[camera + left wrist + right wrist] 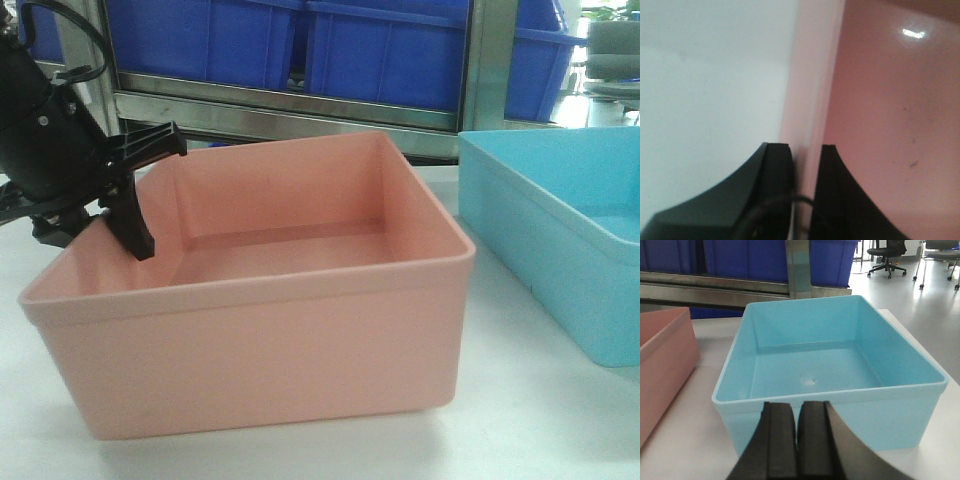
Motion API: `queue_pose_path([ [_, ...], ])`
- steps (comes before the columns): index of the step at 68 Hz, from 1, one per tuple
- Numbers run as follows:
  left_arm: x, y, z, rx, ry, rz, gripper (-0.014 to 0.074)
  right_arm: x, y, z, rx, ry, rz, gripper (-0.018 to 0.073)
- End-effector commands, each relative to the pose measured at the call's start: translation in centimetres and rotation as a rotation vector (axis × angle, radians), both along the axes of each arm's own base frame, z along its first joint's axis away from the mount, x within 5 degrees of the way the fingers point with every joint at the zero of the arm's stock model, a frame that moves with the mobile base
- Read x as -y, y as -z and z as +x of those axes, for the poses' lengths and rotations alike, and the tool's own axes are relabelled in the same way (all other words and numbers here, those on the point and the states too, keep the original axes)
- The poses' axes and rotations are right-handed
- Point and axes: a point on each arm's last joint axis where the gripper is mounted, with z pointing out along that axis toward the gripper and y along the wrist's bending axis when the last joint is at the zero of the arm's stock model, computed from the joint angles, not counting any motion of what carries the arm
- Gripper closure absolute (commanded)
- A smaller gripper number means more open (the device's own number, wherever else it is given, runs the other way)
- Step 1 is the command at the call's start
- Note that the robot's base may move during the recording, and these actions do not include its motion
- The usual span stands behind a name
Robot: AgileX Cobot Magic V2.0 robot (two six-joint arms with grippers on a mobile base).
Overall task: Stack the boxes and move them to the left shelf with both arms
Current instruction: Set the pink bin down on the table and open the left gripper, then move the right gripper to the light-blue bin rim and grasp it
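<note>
The salmon pink box stands on the white table at centre-left. My left gripper straddles its left wall: one black finger hangs inside, the other is hidden outside. In the left wrist view the gripper has the pink rim pinched between its pads. The light turquoise box sits to the right, apart from the pink one. My right gripper is shut and empty just in front of the turquoise box's near wall. The left shelf is out of view.
Behind the table runs a steel rack holding dark royal-blue bins. An edge of the pink box shows left of the turquoise one in the right wrist view. Office chairs stand on the floor far right.
</note>
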Motion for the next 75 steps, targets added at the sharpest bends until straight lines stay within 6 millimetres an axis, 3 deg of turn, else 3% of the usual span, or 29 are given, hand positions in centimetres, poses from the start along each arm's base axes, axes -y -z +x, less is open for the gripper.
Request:
queue_pose_path([
  [1,0.3,-2.5,0.4,0.084,-0.032,-0.058,0.0491,0.0,-1.6,-0.3,0.131,0.003,-0.005,0.0503],
  [15,0.2,-2.9,0.1,0.076,-0.004,-0.036,0.0129,0.0,-1.6,-0.3,0.131,0.003,-0.005,0.0503],
  [20,0.2,-3.7,-0.1,0.087,0.007,-0.036,0.0086,0.0,-1.6,-0.3,0.131,0.003,-0.005,0.0503],
  [25,-0.1,-4.9,-0.7,0.126,0.041,-0.02,0.0086,0.0,-1.6,-0.3,0.131,0.003,-0.005,0.0503],
  [34,-1.0,-9.0,-2.8,0.257,0.139,0.034,0.0087,0.0,-1.6,-0.3,0.131,0.003,-0.005,0.0503],
  [39,-1.9,-12.1,-4.9,0.364,0.176,0.062,0.0101,0.0,-1.6,-0.3,0.131,0.003,-0.005,0.0503],
  [48,-3.9,-15.4,-8.8,0.524,0.197,0.135,0.0171,0.0,-1.6,-0.3,0.132,0.003,-0.005,0.0503],
  [60,-6.9,-16.3,-15.1,0.684,0.203,0.222,0.0296,0.0,-1.6,-0.3,0.132,0.003,-0.005,0.0503],
  [68,-8.4,-15.6,-18.8,0.777,0.193,0.245,0.038,0.0,-1.9,-0.3,0.161,0.005,-0.003,0.0503],
  [75,-9.4,-14.7,-20.9,0.835,0.191,0.279,0.0456,0.1,-2.7,-0.5,0.179,0.004,0.008,0.0503],
])
